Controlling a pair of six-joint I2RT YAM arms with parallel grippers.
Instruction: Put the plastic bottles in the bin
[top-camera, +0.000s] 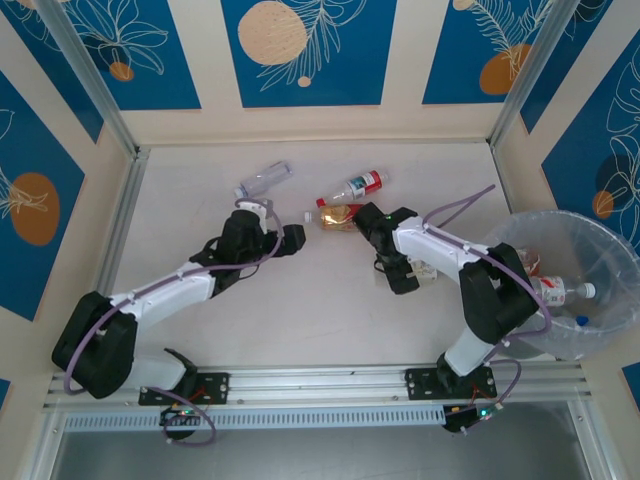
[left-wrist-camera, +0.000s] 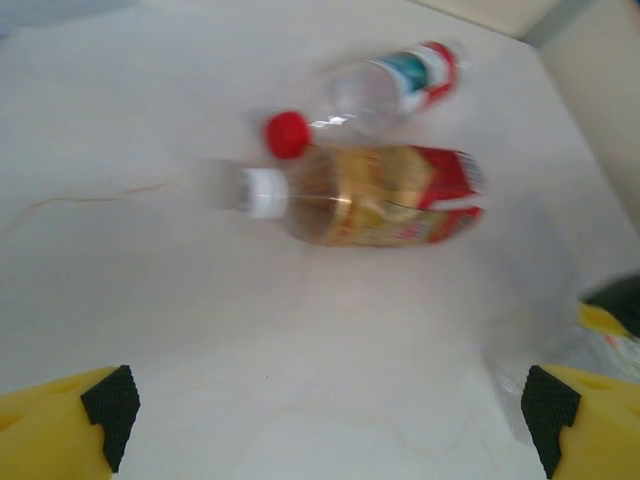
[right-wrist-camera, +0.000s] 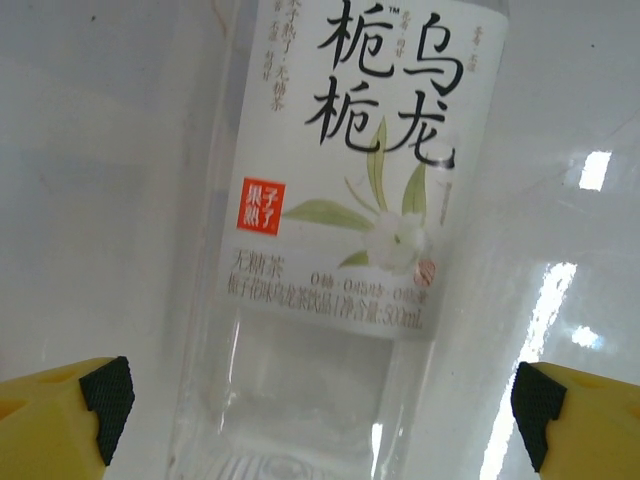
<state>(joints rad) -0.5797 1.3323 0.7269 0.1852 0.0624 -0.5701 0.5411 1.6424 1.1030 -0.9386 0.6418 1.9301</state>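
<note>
- Where both arms are bolted, a ribbed metal rail (top-camera: 320, 385) runs along the near edge. Beyond it the tabletop (top-camera: 320, 320) is pale glossy white and bare between the two arms.
- My left gripper (left-wrist-camera: 330, 410): fingers spread wide, nothing between them, hovering over bare table left of centre.
- My right gripper (right-wrist-camera: 320, 400): fingers spread, with a clear bottle with a white tea label (right-wrist-camera: 340, 200) lying between the pads. Gaps show on both sides, so no pinch.
- Bin (top-camera: 610, 245): at the right edge beside my right elbow, lined with a bag. At least one red-labelled bottle with a white cap (top-camera: 560, 292) lies inside.
- Farther out, mid-table: a gold-labelled bottle (left-wrist-camera: 370, 195) on its side, white cap toward the left. Just behind it lies a red-capped bottle (left-wrist-camera: 390, 85). Cannot tell whether the two touch; the view is blurred.
- Far left: a lone clear bottle (top-camera: 264, 180), open surface all round it.
- Left, far and right sides are closed by cream walls (top-camera: 320, 120) with blue leaf panels. Metal posts (top-camera: 95, 90) stand in the far corners.
</note>
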